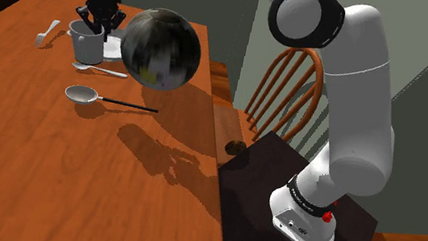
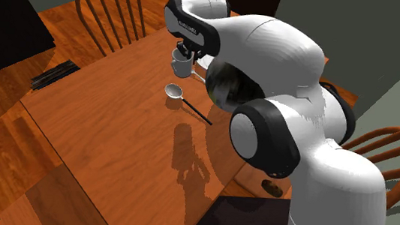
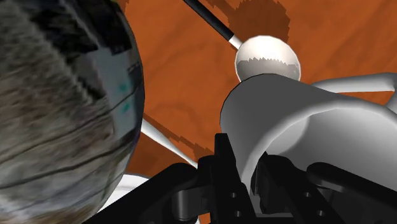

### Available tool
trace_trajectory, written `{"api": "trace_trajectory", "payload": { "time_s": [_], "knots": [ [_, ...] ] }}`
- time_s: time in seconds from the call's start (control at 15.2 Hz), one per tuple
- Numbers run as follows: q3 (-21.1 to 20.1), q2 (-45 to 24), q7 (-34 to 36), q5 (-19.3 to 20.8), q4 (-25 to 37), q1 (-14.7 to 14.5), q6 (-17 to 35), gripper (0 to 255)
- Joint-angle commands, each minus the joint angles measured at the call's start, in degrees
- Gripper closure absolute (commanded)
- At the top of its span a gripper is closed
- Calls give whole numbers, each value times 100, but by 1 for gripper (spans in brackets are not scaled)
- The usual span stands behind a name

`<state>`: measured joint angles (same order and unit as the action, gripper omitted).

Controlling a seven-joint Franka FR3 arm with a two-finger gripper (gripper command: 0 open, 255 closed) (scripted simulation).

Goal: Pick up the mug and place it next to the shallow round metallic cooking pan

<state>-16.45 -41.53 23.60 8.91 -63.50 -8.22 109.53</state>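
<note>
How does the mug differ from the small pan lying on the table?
The mug is tall and deep, the pan shallow. The pan carries a long black handle, the mug none like it. The pincer is at the mug's rim, while the pan lies free. Both look grey, but only the pan rests on the wooden table.

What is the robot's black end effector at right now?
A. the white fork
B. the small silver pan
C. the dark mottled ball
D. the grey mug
D: the black end effector clasps the rim of the grey cylindrical mug, apart from the shallow round silver pan.
</note>
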Motion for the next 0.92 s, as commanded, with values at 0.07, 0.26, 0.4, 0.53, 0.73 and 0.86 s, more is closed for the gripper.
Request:
{"api": "trace_trajectory", "payload": {
  "time_s": [0.07,0.26,0.4,0.53,0.73,0.86],
  "knots": [
    [9,-41,3,12,-157,15,200,255],
    [19,-81,11,25,-324,28,404,255],
    [26,-115,17,35,-422,33,535,255],
    [34,-155,23,46,-511,38,662,255],
    [47,-222,32,64,-632,42,848,255],
    [57,-274,37,77,-700,42,967,255]
  ]
}}
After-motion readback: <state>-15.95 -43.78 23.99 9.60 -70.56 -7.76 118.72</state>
